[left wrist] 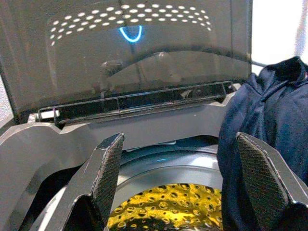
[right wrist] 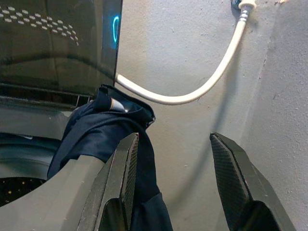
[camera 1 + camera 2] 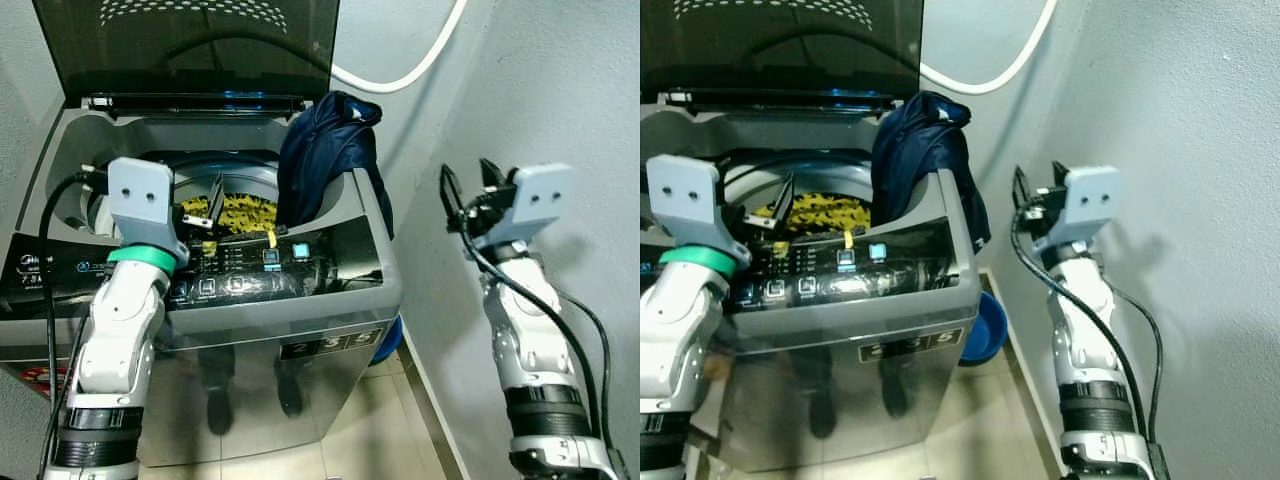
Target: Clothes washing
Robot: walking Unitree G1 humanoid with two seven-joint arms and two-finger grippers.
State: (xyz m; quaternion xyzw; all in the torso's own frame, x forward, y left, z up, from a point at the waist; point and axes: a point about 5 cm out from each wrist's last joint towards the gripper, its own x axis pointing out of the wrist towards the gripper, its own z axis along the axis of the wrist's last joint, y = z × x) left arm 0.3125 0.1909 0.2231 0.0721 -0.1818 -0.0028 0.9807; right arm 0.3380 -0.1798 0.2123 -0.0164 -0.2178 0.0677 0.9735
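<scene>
A narrow laundry corner with pale plastered walls holds a grey top-loading washing machine point(image 3: 300, 310), its dark tinted lid point(image 3: 190, 40) raised upright at the upper left of the frame. A navy garment point(image 3: 325, 150) hangs over the machine's right rim at centre frame, partly inside the tub and partly trailing down the outer side. Yellow patterned fabric point(image 3: 240, 212) lies in the drum. A white hose point(image 3: 410, 72) curves across the wall at the top. A blue basin point(image 3: 985, 325) sits on the tiled floor beside the machine. The left gripper point(image 1: 178, 178) hovers over the tub opening, fingers spread apart and empty. The right gripper point(image 2: 175, 178), raised at right near the wall, is likewise released, its fingers point(image 2: 233, 183) apart.
</scene>
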